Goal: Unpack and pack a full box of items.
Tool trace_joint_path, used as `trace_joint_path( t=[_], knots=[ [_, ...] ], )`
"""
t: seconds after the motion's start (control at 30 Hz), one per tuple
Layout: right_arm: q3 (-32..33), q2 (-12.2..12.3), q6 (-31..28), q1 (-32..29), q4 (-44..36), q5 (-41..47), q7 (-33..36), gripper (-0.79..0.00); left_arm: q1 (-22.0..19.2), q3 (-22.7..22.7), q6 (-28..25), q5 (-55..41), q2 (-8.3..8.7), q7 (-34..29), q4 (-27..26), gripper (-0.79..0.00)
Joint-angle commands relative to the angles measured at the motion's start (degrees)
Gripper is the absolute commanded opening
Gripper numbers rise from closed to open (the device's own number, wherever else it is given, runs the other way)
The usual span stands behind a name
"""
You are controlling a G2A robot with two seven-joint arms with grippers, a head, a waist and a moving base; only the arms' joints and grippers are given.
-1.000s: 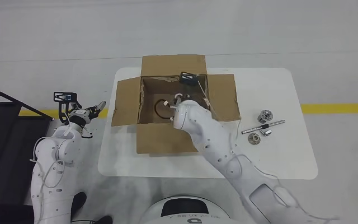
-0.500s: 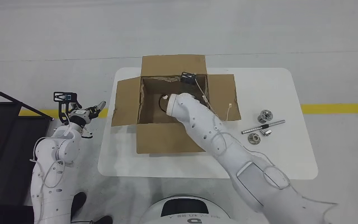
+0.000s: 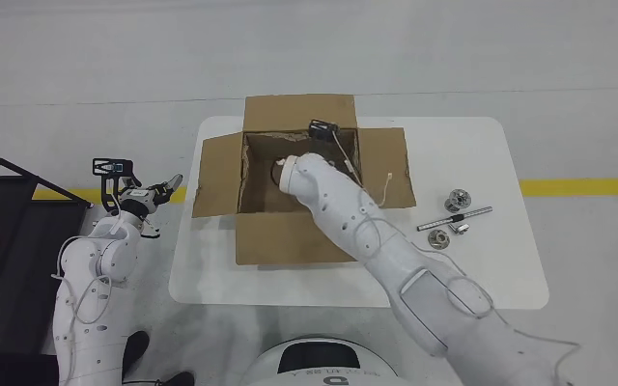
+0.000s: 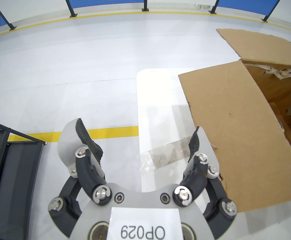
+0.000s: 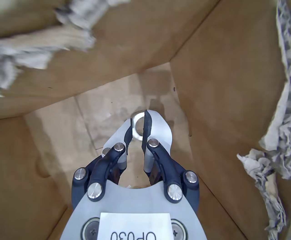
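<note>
White surface (image 3: 483, 275) carries the open box (image 3: 280, 241); grey floor (image 3: 290, 48) around.
Left pincer (image 4: 139, 124) released; right pincer (image 5: 138, 116) inside box hovers over ring (image 5: 136, 136).

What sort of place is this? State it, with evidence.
Probably an industrial hall or robot lab: yellow floor line, blue barrier panels, white table bearing a cardboard box and metal parts.

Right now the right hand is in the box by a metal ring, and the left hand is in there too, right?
No: the left hand is outside the box, open and empty, as the left wrist view shows. The right hand is inside, by the ring.
</note>
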Motion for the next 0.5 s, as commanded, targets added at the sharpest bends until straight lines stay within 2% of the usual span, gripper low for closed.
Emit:
trace_joint_path(
  t=[0.0, 0.07, 0.13, 0.3, 0.33, 0.37, 0.4, 0.47],
  knots=[
    [1.7, 0.5, -1.8, -1.3, -5.8, 1.2, 1.1, -0.727, 0.0, 0.0, 0.0, 0.0, 0.0, 0.0, 0.0, 0.0],
    [4.3, 2.0, -3.1, -4.3, -14.6, -0.1, 2.2, -0.72, 0.0, 0.0, 0.0, 0.0, 0.0, 0.0, 0.0, 0.0],
    [8.1, 4.1, -5.3, -10.1, -28.6, -3.0, 5.3, -0.702, 0.0, 0.0, 0.0, 0.0, 0.0, 0.0, 0.0, 0.0],
    [22.5, 9.9, -17.1, -34.5, -70.5, -12.2, 16.2, -0.628, 0.0, 0.0, 0.0, 0.0, 0.0, 0.0, 0.0, 0.0],
    [25.9, 10.4, -18.8, -38.8, -76.6, -11.6, 16.1, -0.557, 0.0, 0.0, 0.0, 0.0, 0.0, 0.0, 0.0, 0.0],
    [29.1, 10.7, -20.2, -42.9, -81.3, -9.4, 15.5, -0.474, 0.0, 0.0, 0.0, 0.0, 0.0, 0.0, 0.0, 0.0],
    [32.9, 10.9, -20.9, -46.3, -85.1, -6.2, 14.2, -0.425, 0.0, 0.0, 0.0, 0.0, 0.0, 0.0, 0.0, 0.0],
    [39.8, 11.0, -23.8, -50.9, -86.2, 2.1, 9.4, -0.422, 0.0, 0.0, 0.0, 0.0, 0.0, 0.0, 0.0, 0.0]
  ],
)
